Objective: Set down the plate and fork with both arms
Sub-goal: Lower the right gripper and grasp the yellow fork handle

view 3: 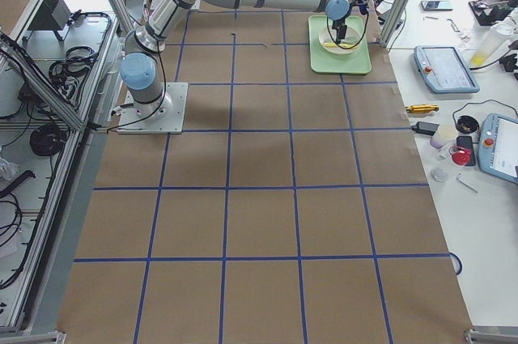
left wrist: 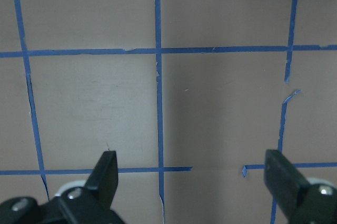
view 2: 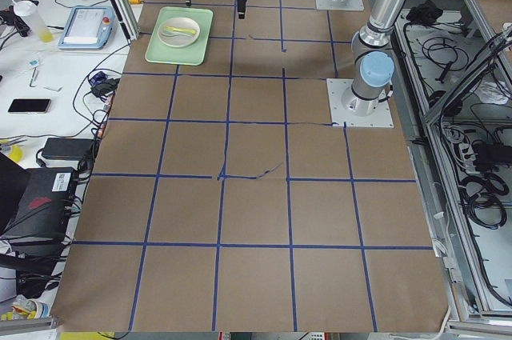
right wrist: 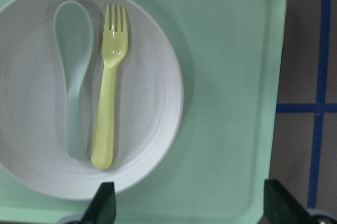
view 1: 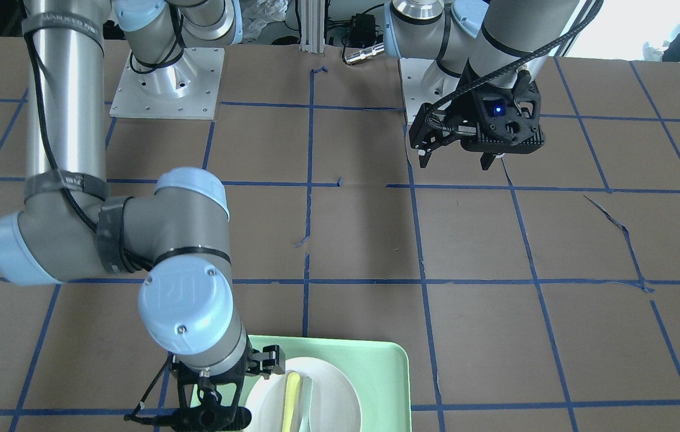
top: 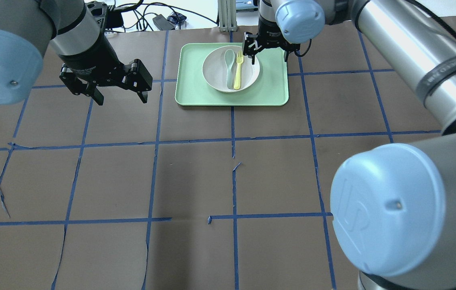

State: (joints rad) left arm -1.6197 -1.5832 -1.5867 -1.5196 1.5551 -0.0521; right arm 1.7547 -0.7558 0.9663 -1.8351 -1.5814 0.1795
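The white plate [top: 214, 67] sits on the pale green tray [top: 272, 86] at the far middle of the table. The yellow fork [top: 238, 70] lies in the plate, tines away from the robot. In the right wrist view the plate [right wrist: 150, 103] and fork [right wrist: 108, 97] lie just ahead. My right gripper [top: 267, 55] [right wrist: 192, 205] hovers open and empty over the tray by the plate's right far rim. My left gripper [top: 107, 86] [left wrist: 194, 176] is open and empty over bare table, left of the tray.
A grey-green spoon [top: 229, 68] lies in the plate beside the fork. The table is brown paper with a blue tape grid [top: 234, 139]. The right arm's elbow [top: 388, 209] fills the overhead view's lower right. The arm bases [view 1: 165, 78] stand at the robot's side.
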